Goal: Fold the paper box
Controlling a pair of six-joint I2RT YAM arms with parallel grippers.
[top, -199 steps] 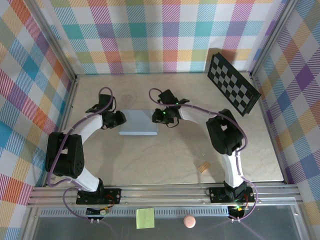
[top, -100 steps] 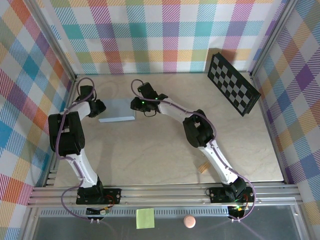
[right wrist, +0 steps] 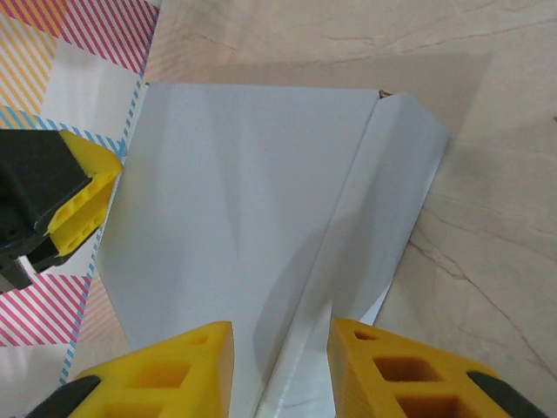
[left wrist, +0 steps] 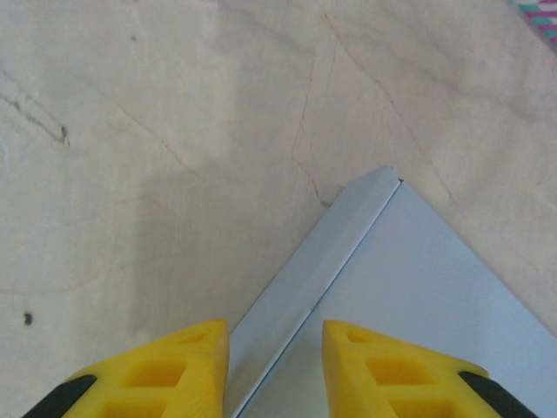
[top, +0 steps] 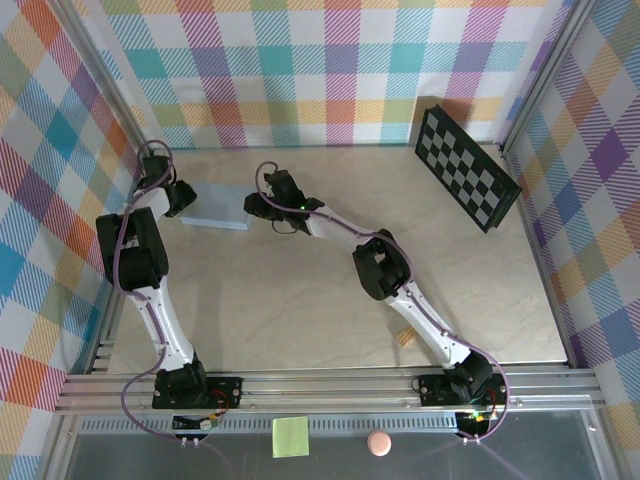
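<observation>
The paper box (top: 215,207) is a flat pale grey rectangle lying on the table near the far left corner. My left gripper (top: 183,200) is at its left end. In the left wrist view the jaws (left wrist: 276,335) stand partly apart over the box (left wrist: 418,296), straddling the crease between its top face and side wall. My right gripper (top: 250,207) is at the box's right end. Its jaws (right wrist: 280,335) are also partly apart above the box (right wrist: 235,200), straddling a crease, with no pinch visible. The left gripper's yellow fingers (right wrist: 83,205) show at the box's far end.
The plaid left wall (top: 120,150) stands close behind the left gripper. A checkerboard panel (top: 467,168) leans at the back right. A small tan piece (top: 406,336) lies on the table at front right. A yellow-green sticky note (top: 291,436) and a pink ball (top: 378,442) sit below the rail.
Both grippers and the box between them have travelled from the middle of the table to the far left, close to the wall.
</observation>
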